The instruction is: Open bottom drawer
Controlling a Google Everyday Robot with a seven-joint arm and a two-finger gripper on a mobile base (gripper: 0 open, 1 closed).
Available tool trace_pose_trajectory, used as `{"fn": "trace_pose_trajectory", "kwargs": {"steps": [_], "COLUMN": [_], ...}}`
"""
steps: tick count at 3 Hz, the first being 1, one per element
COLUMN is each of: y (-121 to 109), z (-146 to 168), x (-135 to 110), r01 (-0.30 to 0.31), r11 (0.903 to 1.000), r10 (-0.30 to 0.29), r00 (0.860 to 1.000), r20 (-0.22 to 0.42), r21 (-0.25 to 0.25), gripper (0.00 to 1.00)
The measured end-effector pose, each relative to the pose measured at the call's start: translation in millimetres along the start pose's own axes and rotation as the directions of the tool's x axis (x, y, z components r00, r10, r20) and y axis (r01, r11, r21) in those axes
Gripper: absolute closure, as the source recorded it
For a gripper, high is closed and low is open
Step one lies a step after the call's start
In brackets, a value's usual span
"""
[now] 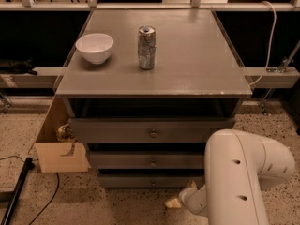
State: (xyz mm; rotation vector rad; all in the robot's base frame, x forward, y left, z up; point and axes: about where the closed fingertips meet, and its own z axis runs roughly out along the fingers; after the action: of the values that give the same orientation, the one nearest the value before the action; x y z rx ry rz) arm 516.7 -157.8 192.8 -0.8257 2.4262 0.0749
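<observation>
The grey cabinet has three stacked drawer fronts. The bottom drawer (140, 180) is the slimmest and lowest, with a small round knob (152, 182) at its centre, and it sits nearly flush under the middle drawer (145, 161). My gripper (174, 201) is low on the floor side, just below and to the right of the bottom drawer's knob, at the end of my white arm (239, 177). It is close to the drawer front, and I see no contact with the knob.
A white bowl (94, 47) and a silver can (146, 47) stand on the cabinet top (187, 64). The top drawer (150, 131) juts out slightly. A cardboard box (58, 146) sits at the cabinet's left, and a black cable (18, 186) lies on the speckled floor.
</observation>
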Motion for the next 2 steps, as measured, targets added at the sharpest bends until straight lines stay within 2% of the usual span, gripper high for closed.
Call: {"fn": "trace_pose_trajectory", "kwargs": {"steps": [1, 2], "y": [-0.8, -5.6], "z": [2.2, 13.7], "x": [0.6, -14.1], "r01": [-0.043, -0.198], "r11": [0.9984, 0.9723], "r10": [0.043, 0.208], "r00": [0.999, 0.976], "r20": [0.004, 0.071], "r21": [-0.037, -0.124], "gripper": [0.0, 0.0]}}
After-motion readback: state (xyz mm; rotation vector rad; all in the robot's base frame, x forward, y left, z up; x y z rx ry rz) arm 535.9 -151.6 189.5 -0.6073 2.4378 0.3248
